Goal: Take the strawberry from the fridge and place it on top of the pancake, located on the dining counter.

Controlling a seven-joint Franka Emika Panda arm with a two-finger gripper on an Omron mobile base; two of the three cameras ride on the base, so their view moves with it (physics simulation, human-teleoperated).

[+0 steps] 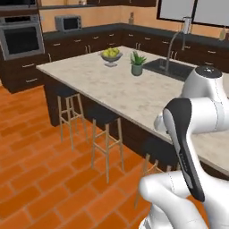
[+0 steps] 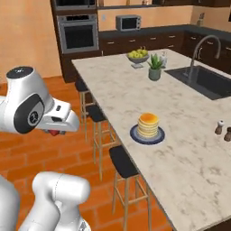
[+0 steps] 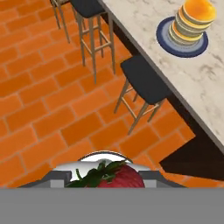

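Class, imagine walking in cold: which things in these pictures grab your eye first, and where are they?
The golden pancake stack on its blue plate stands out, near the stool-side edge of the pale dining counter. In the hand view, the red strawberry sits gripped at the gripper, over the orange brick floor beside the black stools.

Glossy white rounded arm (image 1: 197, 112) links, dark joint bands, black caps.

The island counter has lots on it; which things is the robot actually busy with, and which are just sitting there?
In use: strawberry held in the gripper, pancake, dining counter.
Just sitting: fruit bowl, potted plant, shakers, stools.
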